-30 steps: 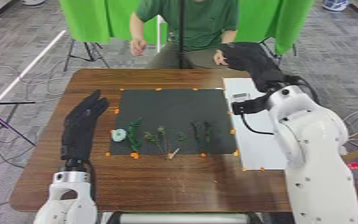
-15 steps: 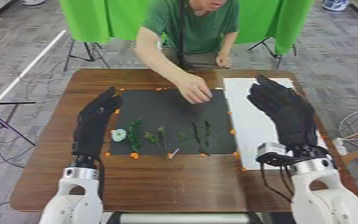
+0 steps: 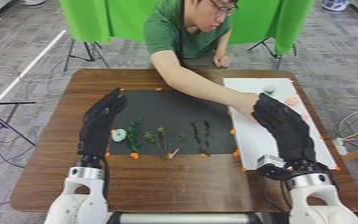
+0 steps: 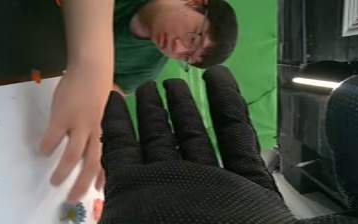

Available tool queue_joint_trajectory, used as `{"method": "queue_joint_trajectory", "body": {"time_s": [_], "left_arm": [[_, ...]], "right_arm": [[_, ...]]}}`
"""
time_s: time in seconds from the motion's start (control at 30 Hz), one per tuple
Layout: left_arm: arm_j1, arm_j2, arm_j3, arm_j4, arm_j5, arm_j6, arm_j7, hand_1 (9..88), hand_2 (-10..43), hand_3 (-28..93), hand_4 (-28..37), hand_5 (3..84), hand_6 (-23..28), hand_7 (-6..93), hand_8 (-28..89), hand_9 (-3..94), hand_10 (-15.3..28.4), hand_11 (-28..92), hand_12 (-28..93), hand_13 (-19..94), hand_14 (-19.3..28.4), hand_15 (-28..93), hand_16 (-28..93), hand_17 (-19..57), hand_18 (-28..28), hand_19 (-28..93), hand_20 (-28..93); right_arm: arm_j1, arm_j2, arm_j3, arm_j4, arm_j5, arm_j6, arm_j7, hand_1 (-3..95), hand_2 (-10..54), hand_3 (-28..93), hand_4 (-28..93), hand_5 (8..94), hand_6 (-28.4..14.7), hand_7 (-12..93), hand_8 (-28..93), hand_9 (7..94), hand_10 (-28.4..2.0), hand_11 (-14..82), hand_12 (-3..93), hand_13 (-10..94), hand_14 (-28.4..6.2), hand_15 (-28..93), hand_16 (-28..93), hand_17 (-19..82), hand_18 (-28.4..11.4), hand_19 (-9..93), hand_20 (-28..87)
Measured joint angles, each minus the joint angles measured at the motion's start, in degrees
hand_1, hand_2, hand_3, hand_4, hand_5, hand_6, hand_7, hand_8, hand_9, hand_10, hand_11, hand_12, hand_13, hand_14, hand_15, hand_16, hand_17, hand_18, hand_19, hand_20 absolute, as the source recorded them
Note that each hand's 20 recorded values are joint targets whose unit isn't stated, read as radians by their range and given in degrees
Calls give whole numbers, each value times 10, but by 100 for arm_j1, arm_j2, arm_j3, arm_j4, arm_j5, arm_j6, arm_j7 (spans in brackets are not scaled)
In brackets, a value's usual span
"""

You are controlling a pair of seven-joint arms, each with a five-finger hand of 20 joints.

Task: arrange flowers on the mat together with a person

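My left hand (image 3: 97,124) is over the left edge of the dark mat (image 3: 162,112), fingers half bent. On the mat lie a pale round flower (image 3: 119,135), a long green stem (image 3: 133,137), a budded stem (image 3: 162,141) and thin stems (image 3: 207,136) farther right. My right hand (image 3: 284,125) stands open above the white sheet (image 3: 257,142). A person's arm (image 3: 202,87) crosses the mat's far right corner, its hand partly behind mine. In the right wrist view my right hand (image 4: 189,187) is empty, and the person's hand (image 4: 78,115) is over the sheet beside it.
Near the white sheet's far end are a whitish flower (image 3: 269,90) and a pink one (image 3: 291,101). Small orange pieces (image 3: 135,155) line the mat's border. The brown table (image 3: 184,185) extends between my arms.
My right hand has come back from the table's far right side to above the sheet. The person has leaned in, and their hand went from over the mat to the sheet. My left hand shifted slightly.
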Motion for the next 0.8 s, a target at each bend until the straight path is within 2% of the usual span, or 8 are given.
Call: {"method": "queue_joint_trajectory", "body": {"time_s": [0.33,0.8], "left_arm": [[29,-23,-8,-12,0,3,-13,280,-95,663,-169,428,21,117,-59,430,118,138,138,333,155,91,39,38,95,10,161],[95,-48,-22,-23,-31,5,-123,264,-93,677,-173,428,22,115,-58,430,118,136,139,334,155,91,39,39,94,11,161]], "right_arm": [[67,-87,22,1,-7,-44,-1,135,5,755,-174,457,-21,120,-89,413,-161,44,127,303,-130,80,182,164,-134,43,278],[45,-208,-64,-3,-57,24,5,132,12,753,-173,477,-22,127,-92,440,-162,50,127,318,-133,89,174,170,-141,52,278]]}}
